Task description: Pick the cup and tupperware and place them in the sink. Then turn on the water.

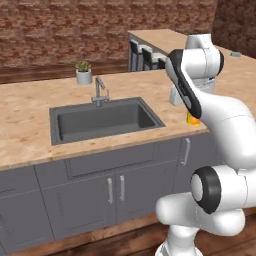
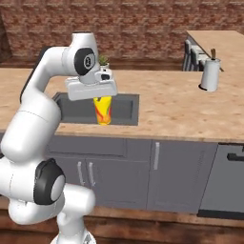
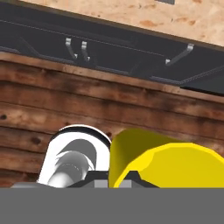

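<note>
My gripper is shut on the yellow cup with its red-orange band. The cup hangs upright under the hand, over the floor, short of the counter's front edge. In the left base view the cup peeks out from behind my forearm, right of the sink. In the hand view the cup looms large at the lower right. The grey faucet stands behind the basin, and no stream shows. A small blue-grey thing, apparently the tupperware, lies on the far right counter.
A potted plant stands behind the sink at the counter's back edge. A white jug holding a utensil sits on the counter to the right. Grey cabinet doors run under the counter, with dark wood floor below.
</note>
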